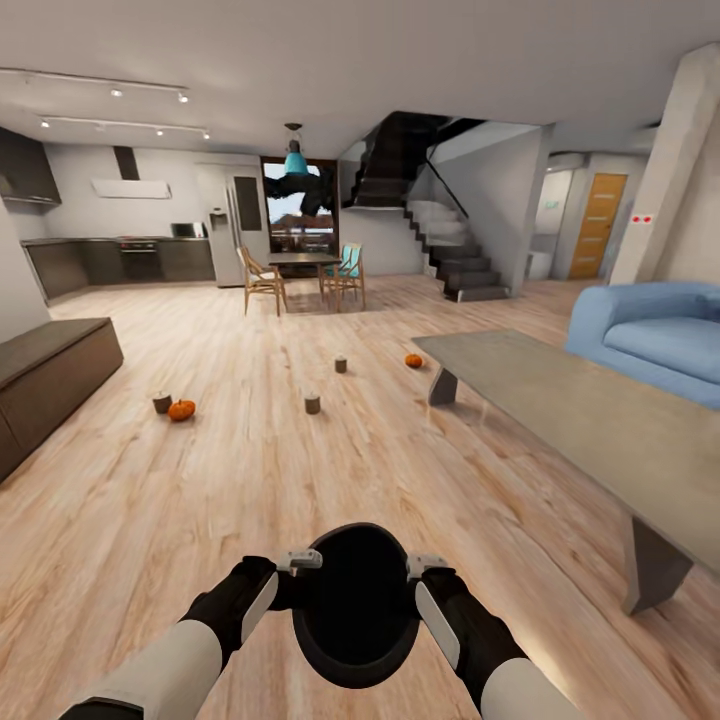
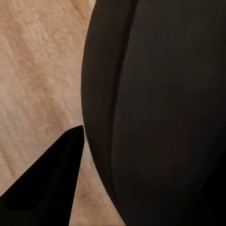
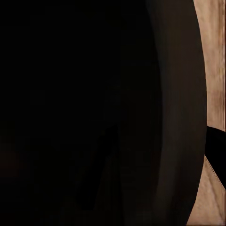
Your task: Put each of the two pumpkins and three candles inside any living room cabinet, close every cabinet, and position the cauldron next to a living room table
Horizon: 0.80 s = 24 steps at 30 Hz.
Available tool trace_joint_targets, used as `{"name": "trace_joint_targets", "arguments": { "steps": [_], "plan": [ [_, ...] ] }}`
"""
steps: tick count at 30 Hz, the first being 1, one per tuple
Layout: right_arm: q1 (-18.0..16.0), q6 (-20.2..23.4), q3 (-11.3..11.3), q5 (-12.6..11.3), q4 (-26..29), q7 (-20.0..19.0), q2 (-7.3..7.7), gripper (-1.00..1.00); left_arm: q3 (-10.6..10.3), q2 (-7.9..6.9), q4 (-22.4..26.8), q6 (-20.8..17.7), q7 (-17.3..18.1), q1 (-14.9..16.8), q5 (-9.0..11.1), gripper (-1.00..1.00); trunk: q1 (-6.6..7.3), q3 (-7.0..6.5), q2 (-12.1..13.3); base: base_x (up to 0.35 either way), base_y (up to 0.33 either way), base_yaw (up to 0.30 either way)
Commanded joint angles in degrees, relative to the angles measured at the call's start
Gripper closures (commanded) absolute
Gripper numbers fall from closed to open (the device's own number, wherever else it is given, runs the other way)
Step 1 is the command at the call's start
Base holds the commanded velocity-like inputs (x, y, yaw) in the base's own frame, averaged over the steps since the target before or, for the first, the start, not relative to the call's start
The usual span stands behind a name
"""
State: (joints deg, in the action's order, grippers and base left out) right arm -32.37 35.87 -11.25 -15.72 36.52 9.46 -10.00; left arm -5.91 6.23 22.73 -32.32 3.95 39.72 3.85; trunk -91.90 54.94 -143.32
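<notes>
The matte black round-bellied cauldron [image 1: 357, 600] is seen at lower centre, pressed between the left gripper [image 1: 298, 562] and right gripper [image 1: 424, 566]; whether either set of jaws is clamped cannot be told. It is best kept level and carried steadily toward the long grey table [image 1: 560, 420] at right. Counted across mid-frame: two orange pumpkins [image 1: 181, 410] and three beige candles [image 1: 162, 402].
</notes>
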Motion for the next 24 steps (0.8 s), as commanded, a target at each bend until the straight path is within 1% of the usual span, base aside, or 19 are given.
{"name": "trace_joint_targets", "arguments": {
  "steps": [1, 19, 24],
  "plan": [
    [-0.06, -0.01, -0.27, -2.29, -0.05, 0.56, 0.0, 1.0, -1.47, -0.08, 0.3, -0.37, 1.15, 0.0, 2.66, 1.0, 0.02, 0.05, -0.03, -0.002, 0.0, -0.291],
    [-0.06, -0.01, -0.27, -2.3, -0.06, 0.56, 0.0, 1.0, -1.51, -0.08, 0.3, -0.32, 1.24, -0.02, 2.57, 1.0, 0.02, 0.05, -0.03, 0.0, 0.0, -0.291],
    [-0.06, -0.01, -0.27, -2.29, -0.06, 0.56, 0.0, 1.0, -1.55, -0.08, 0.3, -0.34, 1.24, 0.0, 2.54, 1.0, 0.02, 0.05, -0.03, 0.0, -0.108, -0.291]
  ]
}}
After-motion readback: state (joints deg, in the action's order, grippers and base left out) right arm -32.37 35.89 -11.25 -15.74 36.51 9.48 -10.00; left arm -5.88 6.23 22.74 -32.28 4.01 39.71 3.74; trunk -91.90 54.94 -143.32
